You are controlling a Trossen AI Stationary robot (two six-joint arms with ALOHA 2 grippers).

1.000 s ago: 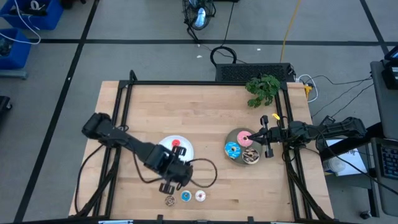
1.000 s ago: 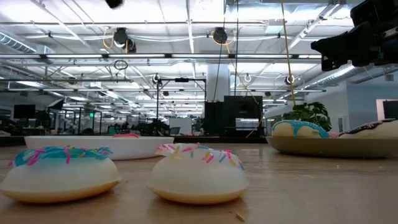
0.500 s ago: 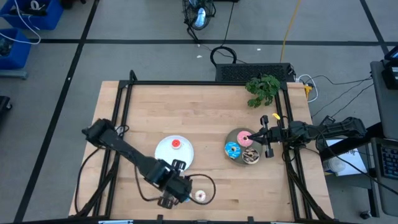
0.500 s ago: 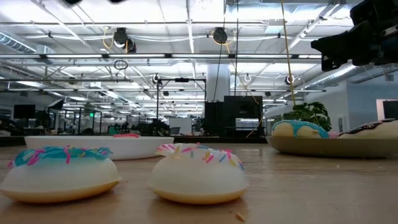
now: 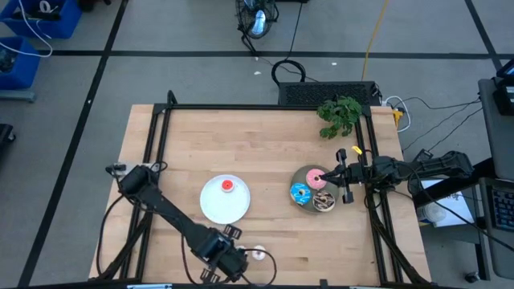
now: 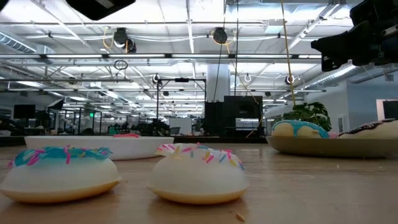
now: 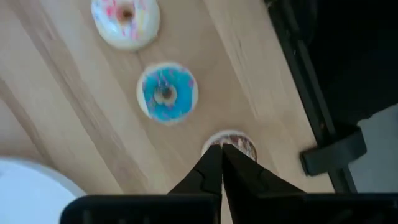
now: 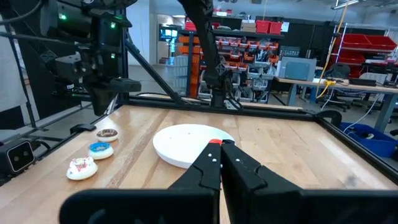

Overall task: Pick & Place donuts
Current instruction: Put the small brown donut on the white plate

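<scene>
Table [image 5: 265,152] | white plate [image 5: 224,201], red donut [image 5: 227,186] on it | I held left gripper [image 7: 221,163] closed, empty, directly above brown donut [image 7: 229,142] near front edge; blue donut [image 7: 166,92] beside | right gripper [image 8: 220,155] closed, far off.

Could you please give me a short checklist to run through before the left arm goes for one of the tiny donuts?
1. Left gripper over the tiny brown donut: ok.
2. Jaws open enough to take it: not ok, they are shut.
3. Tiny blue donut and white-pink donut apart from it: ok.
4. White plate has room beside the red donut: ok.
5. Right gripper parked at the grey plate, out of the way: ok.
</scene>
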